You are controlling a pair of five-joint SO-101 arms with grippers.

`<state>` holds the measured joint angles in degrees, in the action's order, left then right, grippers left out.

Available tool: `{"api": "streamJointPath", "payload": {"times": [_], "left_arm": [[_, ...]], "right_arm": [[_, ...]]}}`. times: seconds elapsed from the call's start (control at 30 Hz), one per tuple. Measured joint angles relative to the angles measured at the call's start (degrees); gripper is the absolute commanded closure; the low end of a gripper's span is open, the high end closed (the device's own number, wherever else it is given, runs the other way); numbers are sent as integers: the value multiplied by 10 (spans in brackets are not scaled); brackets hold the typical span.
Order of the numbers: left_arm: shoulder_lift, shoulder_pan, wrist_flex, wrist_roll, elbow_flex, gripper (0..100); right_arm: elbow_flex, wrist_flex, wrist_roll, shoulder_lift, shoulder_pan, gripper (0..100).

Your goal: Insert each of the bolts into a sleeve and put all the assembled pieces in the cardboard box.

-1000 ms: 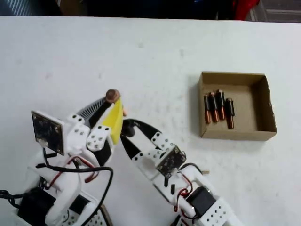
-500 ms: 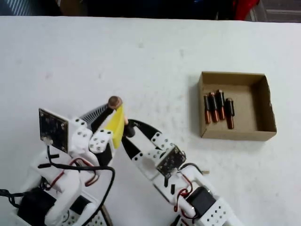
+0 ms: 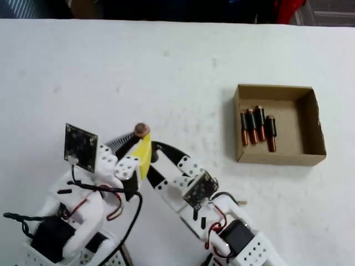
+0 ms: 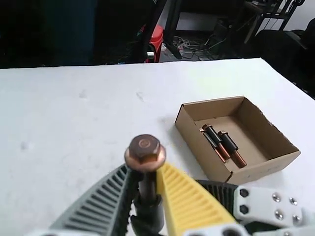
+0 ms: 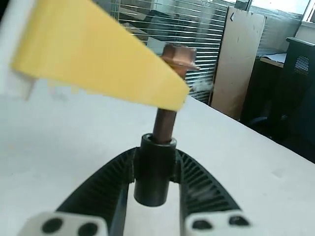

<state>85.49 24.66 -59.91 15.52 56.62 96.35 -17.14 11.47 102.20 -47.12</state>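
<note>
Left pincer (image 4: 145, 187) grips bolt (image 4: 144, 151), right pincer (image 5: 154, 160) sleeve (image 5: 152, 184)

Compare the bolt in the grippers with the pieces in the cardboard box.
The bolt stands upright, head up; the four assembled pieces lie flat, side by side. The bolt is clamped in the left gripper, its sleeve in the right gripper; the assembled pieces lie loose in the cardboard box. Shared: copper bolt, black sleeve.

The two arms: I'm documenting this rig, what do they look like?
Both are white plastic with red and black cables and a bare camera board at the wrist. The left gripper has one yellow and one grey ribbed finger; the right gripper has two black ribbed fingers.
</note>
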Motion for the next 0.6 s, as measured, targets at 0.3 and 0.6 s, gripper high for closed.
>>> {"api": "streamJointPath", "payload": {"times": [0.3,0.6], "left_arm": [[3,32,-75,-4,-1,976],[3,33,-79,-84,-1,715]], "right_arm": [[1,-1,0,0,-1,981],[1,-1,0,0,0,981]]}}
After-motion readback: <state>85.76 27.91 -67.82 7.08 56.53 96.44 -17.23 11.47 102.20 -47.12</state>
